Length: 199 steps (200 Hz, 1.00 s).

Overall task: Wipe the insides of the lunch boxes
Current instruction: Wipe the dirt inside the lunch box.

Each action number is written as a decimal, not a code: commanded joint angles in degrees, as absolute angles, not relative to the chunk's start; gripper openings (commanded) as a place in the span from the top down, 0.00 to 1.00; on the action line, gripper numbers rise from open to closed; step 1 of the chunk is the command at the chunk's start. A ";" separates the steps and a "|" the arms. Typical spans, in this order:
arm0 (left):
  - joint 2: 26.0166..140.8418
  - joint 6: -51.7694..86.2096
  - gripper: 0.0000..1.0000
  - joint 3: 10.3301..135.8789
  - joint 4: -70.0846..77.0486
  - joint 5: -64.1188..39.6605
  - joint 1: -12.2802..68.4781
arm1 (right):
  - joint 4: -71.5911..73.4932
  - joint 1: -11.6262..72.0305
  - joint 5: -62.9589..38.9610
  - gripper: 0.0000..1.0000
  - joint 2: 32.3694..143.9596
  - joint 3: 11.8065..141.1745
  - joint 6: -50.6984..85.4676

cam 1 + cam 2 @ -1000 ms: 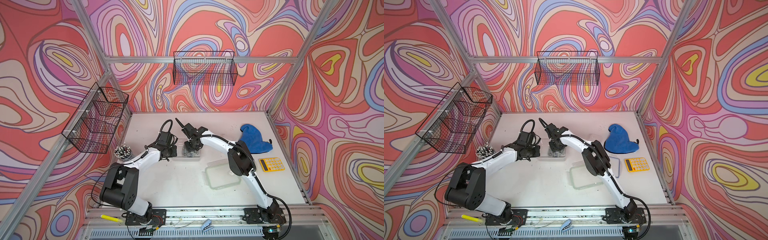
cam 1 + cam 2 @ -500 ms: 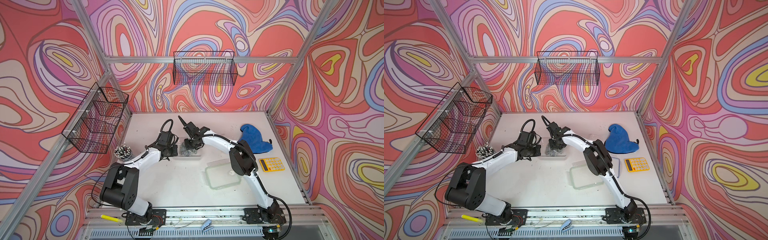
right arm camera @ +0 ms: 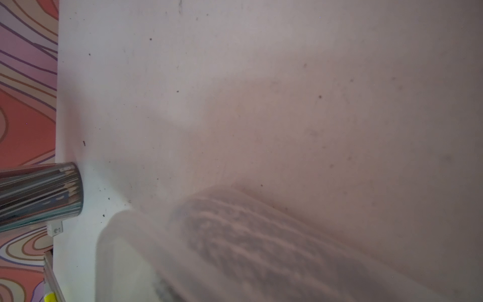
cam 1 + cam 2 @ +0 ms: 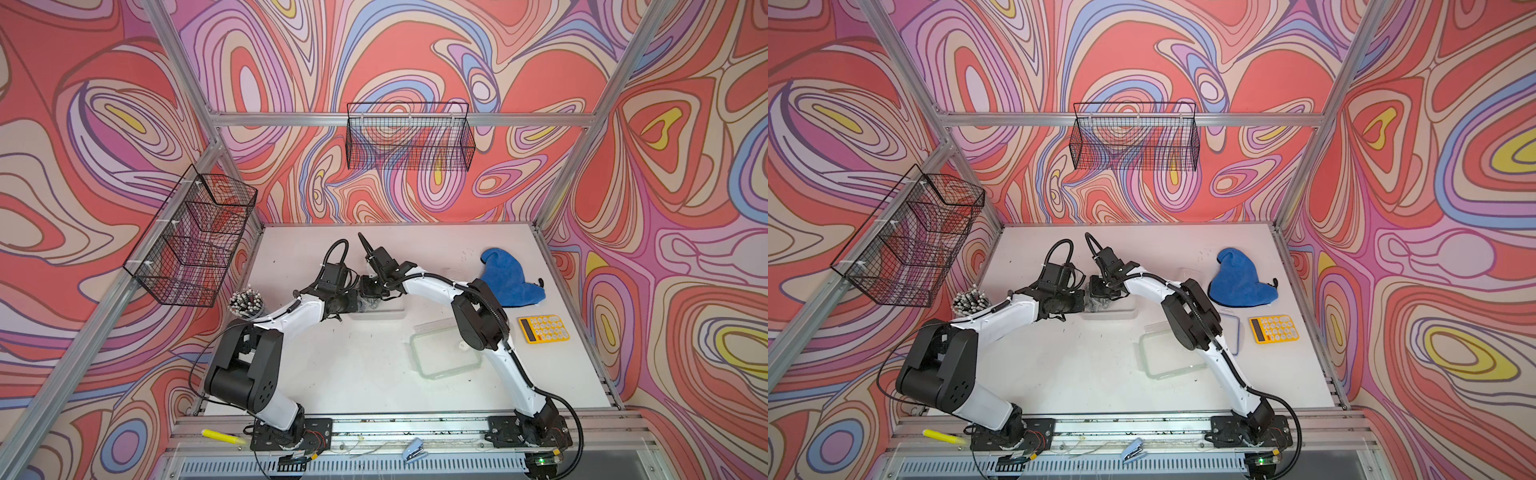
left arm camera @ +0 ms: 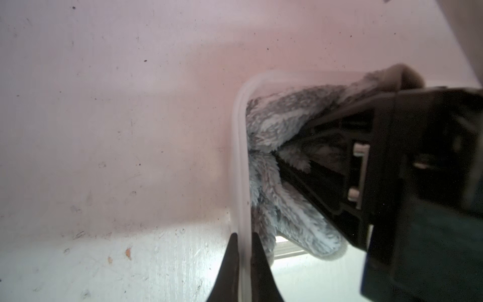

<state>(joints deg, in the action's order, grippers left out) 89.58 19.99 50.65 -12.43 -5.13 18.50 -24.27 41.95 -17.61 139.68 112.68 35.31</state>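
Note:
A clear lunch box (image 4: 384,313) (image 4: 1117,311) sits mid-table between both arms. My left gripper (image 5: 244,240) (image 4: 360,297) is shut on its rim (image 5: 239,157), one fingertip outside the wall and one inside. My right gripper (image 5: 277,154) (image 4: 372,290) reaches into the box, shut on a fluffy grey cloth (image 5: 271,123) that presses against the inner wall. The right wrist view shows mostly white tabletop, with a blur of cloth (image 3: 261,243) and box wall at the bottom. A smaller clear lunch box (image 4: 1188,273) stands farther back, partly behind the right arm.
A green-rimmed lid (image 4: 444,353) lies in front of the right arm, with a blue-rimmed lid (image 4: 1234,332) beside it. A blue cloth (image 4: 509,282) and a yellow calculator (image 4: 542,328) lie at the right. A cup of pencils (image 4: 246,301) stands at the left edge.
My right wrist has shifted slightly, moving the grey cloth inside the box. The left arm has held still on the rim.

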 commanded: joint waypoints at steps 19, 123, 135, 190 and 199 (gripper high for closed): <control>88.94 15.81 1.00 49.92 -13.70 -12.88 20.57 | -11.87 41.78 -22.39 1.00 140.54 110.06 32.42; 86.52 22.21 1.00 48.07 -15.51 -4.60 17.63 | -27.25 41.14 -4.13 1.00 135.65 105.20 24.49; 85.98 22.85 1.00 47.34 -15.56 -4.45 16.36 | -29.58 40.91 -1.73 1.00 134.69 104.68 23.03; 84.55 25.44 1.00 46.71 -15.55 0.05 14.67 | -46.11 40.87 -4.85 1.00 136.62 112.24 17.94; 84.55 26.78 1.00 46.63 -15.55 1.28 14.59 | -46.86 41.17 -7.62 1.00 136.71 112.65 17.86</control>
<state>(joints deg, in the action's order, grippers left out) 86.32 23.70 47.46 -13.08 -3.20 15.35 -37.08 42.04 -6.87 135.22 110.65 20.25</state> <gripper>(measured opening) 0.084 0.055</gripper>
